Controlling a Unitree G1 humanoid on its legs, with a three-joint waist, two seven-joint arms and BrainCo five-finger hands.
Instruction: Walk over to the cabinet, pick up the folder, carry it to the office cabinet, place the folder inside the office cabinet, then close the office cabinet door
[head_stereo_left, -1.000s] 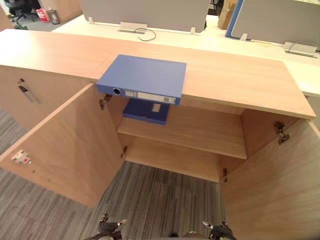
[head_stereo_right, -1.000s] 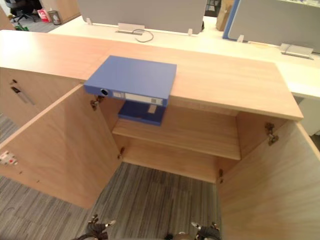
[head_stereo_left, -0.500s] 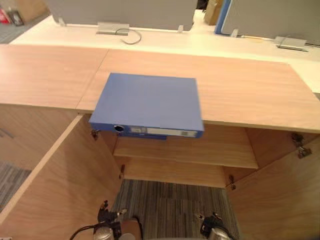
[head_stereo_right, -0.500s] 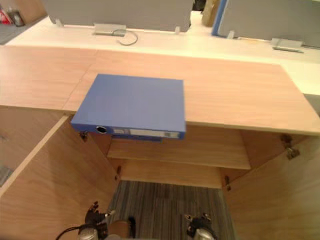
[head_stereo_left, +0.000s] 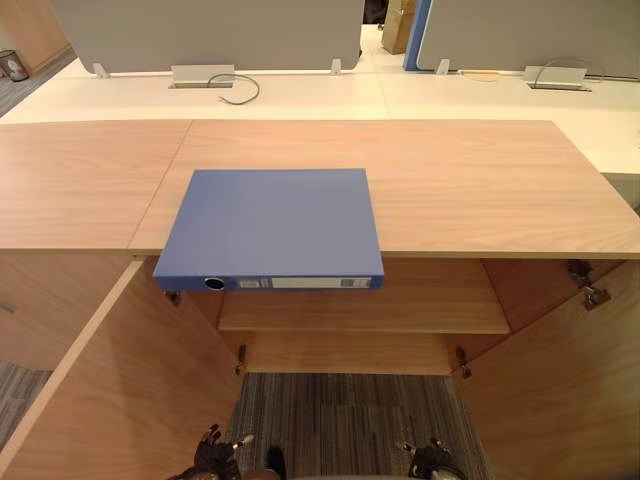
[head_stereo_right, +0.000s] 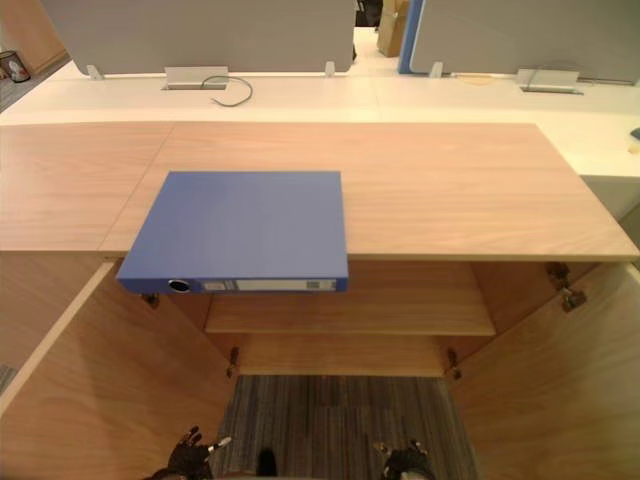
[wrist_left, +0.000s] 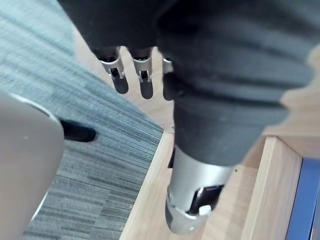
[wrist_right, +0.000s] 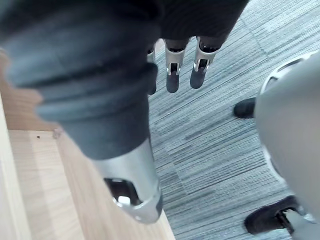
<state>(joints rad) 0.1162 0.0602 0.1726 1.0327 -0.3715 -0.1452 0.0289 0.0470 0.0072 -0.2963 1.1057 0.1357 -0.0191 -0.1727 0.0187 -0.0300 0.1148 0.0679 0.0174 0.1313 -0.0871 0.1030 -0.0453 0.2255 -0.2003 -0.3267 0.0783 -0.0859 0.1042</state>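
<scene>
A blue folder (head_stereo_left: 268, 228) lies flat on the wooden cabinet top (head_stereo_left: 480, 190), its labelled spine facing me and jutting slightly over the front edge. Below it the office cabinet stands open, with another blue folder on the shelf (head_stereo_left: 420, 308) inside. My left hand (head_stereo_left: 215, 458) hangs low in front of the left door, its fingers (wrist_left: 144, 80) straight and holding nothing. My right hand (head_stereo_left: 432, 462) hangs low by the right door, its fingers (wrist_right: 172, 75) relaxed and empty. Both hands are well below the folder and apart from it.
The left cabinet door (head_stereo_left: 110, 400) and the right door (head_stereo_left: 560, 380) swing out towards me on either side. Behind the cabinet runs a white desk (head_stereo_left: 300, 95) with grey partition screens (head_stereo_left: 210, 30) and a loose cable (head_stereo_left: 235, 92). Striped carpet (head_stereo_left: 345, 420) covers the floor between the doors.
The camera has come closer and turned to face the cabinet squarely. The folder lies where it was on the top. Both hands stay low and empty.
</scene>
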